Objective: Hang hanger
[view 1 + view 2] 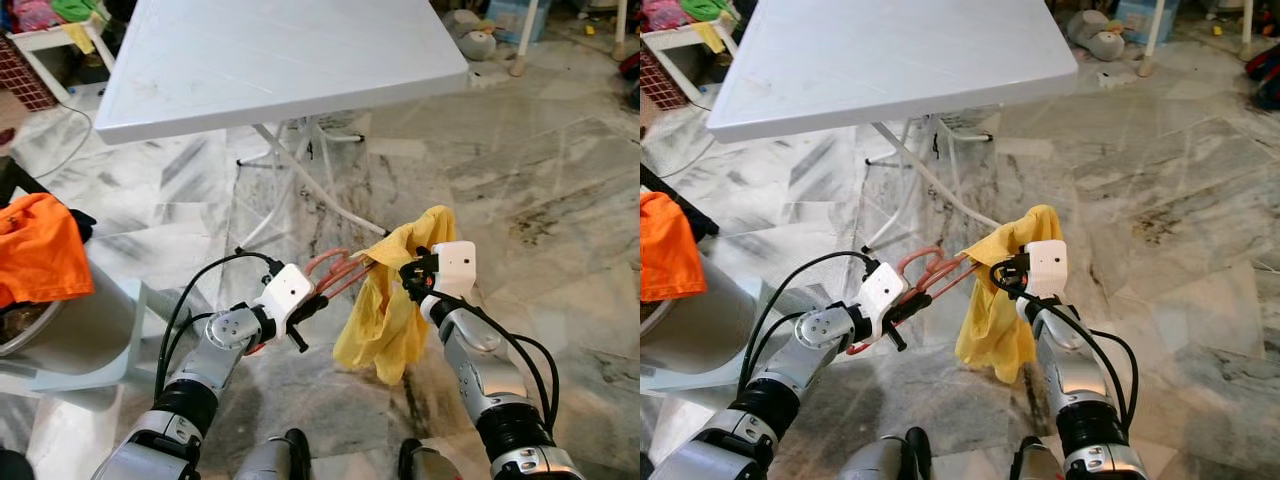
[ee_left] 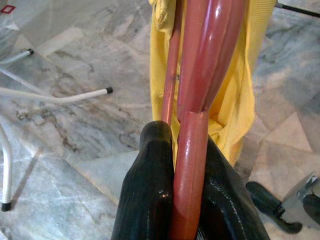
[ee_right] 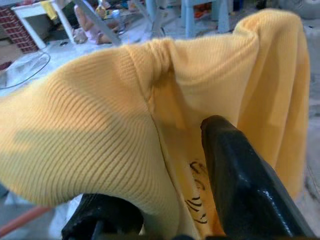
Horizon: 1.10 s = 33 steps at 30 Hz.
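Note:
A reddish-pink plastic hanger (image 1: 335,270) is held low over the marble floor, and my left gripper (image 1: 300,318) is shut on its lower end. In the left wrist view the hanger bar (image 2: 192,150) sits clamped between both black fingers (image 2: 150,190). The hanger's other end runs into a yellow garment (image 1: 395,300) that droops from it. My right gripper (image 1: 415,272) is open at the yellow garment near its top; in the right wrist view the ribbed yellow cloth (image 3: 100,130) lies folded over one black finger (image 3: 245,185).
A white folding table (image 1: 280,60) stands just ahead, its legs (image 1: 300,170) spread over the marble floor (image 1: 540,200). At the left an orange cloth (image 1: 40,250) lies over a grey bin on a pale stool (image 1: 90,330). Clutter lines the far wall.

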Available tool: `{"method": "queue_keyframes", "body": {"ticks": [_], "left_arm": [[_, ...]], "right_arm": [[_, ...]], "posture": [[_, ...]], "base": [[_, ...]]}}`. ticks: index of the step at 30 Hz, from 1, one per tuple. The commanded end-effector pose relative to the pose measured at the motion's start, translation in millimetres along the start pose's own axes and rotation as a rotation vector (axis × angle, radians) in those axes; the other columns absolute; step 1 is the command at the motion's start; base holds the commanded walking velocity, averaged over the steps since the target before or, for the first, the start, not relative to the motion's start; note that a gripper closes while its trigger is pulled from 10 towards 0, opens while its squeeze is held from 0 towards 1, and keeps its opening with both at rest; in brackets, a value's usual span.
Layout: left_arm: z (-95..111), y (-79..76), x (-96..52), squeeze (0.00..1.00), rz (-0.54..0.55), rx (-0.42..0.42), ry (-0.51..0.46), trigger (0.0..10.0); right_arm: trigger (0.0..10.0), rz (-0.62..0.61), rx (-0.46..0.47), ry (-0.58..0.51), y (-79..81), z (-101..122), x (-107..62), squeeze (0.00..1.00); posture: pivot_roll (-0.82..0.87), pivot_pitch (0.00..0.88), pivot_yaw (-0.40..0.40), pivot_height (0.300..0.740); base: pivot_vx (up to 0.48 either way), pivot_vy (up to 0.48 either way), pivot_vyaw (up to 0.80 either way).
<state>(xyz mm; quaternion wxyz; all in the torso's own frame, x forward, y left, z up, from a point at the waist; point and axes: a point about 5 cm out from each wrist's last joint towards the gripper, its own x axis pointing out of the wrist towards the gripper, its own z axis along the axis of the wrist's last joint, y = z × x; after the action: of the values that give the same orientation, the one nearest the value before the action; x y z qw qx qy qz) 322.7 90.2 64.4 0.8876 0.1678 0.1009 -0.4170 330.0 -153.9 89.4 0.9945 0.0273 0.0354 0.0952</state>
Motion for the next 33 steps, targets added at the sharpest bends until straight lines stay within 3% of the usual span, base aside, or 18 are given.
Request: {"method": "queue_keyframes", "body": {"ticks": [1, 10, 18, 24, 28, 30, 33], "left_arm": [[2.5, -1.6, 2.9, 0.00, 0.005, 0.014, -0.016, 0.0], [-8.8, -15.0, 5.2, 0.00, 0.076, -0.059, -0.035, 0.0], [-20.5, -7.5, -0.9, 0.00, 0.275, -0.241, -0.051, 0.0], [-22.3, -10.4, -1.4, 0.00, 0.310, -0.242, -0.055, 0.0], [-13.4, -2.4, -0.5, 0.00, 0.402, -0.273, -0.091, 0.0], [-10.0, -2.5, -1.1, 0.00, 0.399, -0.293, -0.126, 0.0], [-14.5, -7.0, -1.8, 0.00, 0.354, -0.278, -0.100, 0.0]], "right_arm": [[10.0, -0.027, 0.024, 0.016, -2.5, -7.5, -5.0, 0.00], [10.0, -0.046, 0.007, 0.090, -13.2, -22.2, -15.0, 0.00], [10.0, 0.007, 0.002, 0.156, -14.7, -29.4, -10.0, 0.00], [10.0, 0.024, 0.016, 0.184, -17.8, -35.9, -11.5, 0.00], [10.0, 0.017, -0.001, 0.195, -24.4, -39.5, -11.7, 0.00], [10.0, 0.019, 0.004, 0.160, -24.2, -33.5, -7.8, 0.00], [10.0, 0.007, 0.035, 0.099, -22.3, -22.7, -3.6, 0.00]], "posture": [[-0.02, 0.110, 0.133, 0.740], [-0.03, 0.013, 0.042, 0.740], [0.04, 0.000, -0.015, 0.740], [0.09, 0.000, -0.032, 0.740], [0.10, 0.016, -0.018, 0.740], [0.10, 0.031, -0.006, 0.740], [0.09, 0.060, -0.012, 0.740]], "base": [[0.000, 0.000, 0.00], [0.000, 0.000, 0.00], [0.000, 0.000, 0.00], [0.000, 0.000, 0.00], [0.000, 0.000, 0.00], [0.000, 0.000, 0.00], [0.000, 0.000, 0.00]]}}
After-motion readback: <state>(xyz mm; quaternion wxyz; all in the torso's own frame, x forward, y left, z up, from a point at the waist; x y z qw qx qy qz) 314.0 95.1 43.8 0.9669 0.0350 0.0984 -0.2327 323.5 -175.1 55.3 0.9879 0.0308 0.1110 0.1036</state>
